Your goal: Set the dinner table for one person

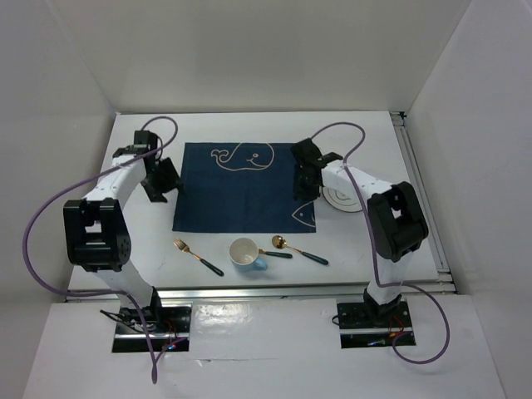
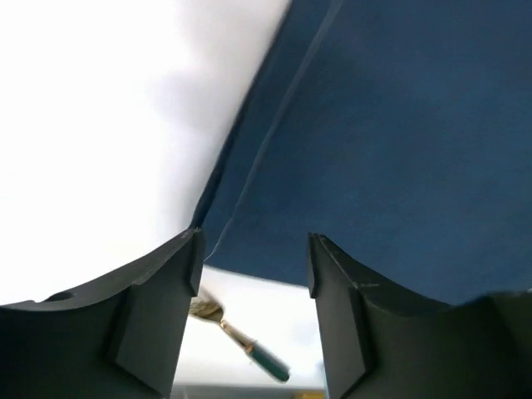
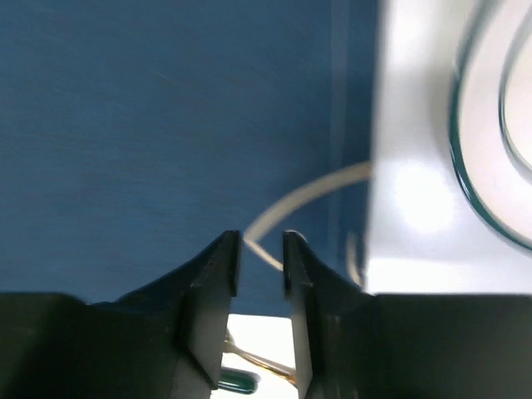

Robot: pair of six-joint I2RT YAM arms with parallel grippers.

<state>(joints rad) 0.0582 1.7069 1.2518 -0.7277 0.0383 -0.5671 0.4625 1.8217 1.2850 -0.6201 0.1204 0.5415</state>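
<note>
The dinner table (image 1: 249,125) is rigid; we would pinch its limp placemat (image 1: 233,199) at an edge. Left gripper (image 2: 255,241) wide, right gripper (image 3: 262,243) narrow, both empty.

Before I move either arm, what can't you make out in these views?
Plate: top view, part hidden under the right arm; right wrist view, cut off by the frame edge.
Gold utensil: left wrist view, blurred, head partly behind a finger of the left claw.

You are looking at a white worktop (image 1: 249,129) carrying a navy whale placemat (image 1: 237,189), a plate (image 1: 347,202) beside its right edge, and nearer you a fork (image 1: 197,257), cup (image 1: 244,252) and spoon (image 1: 299,251).
</note>
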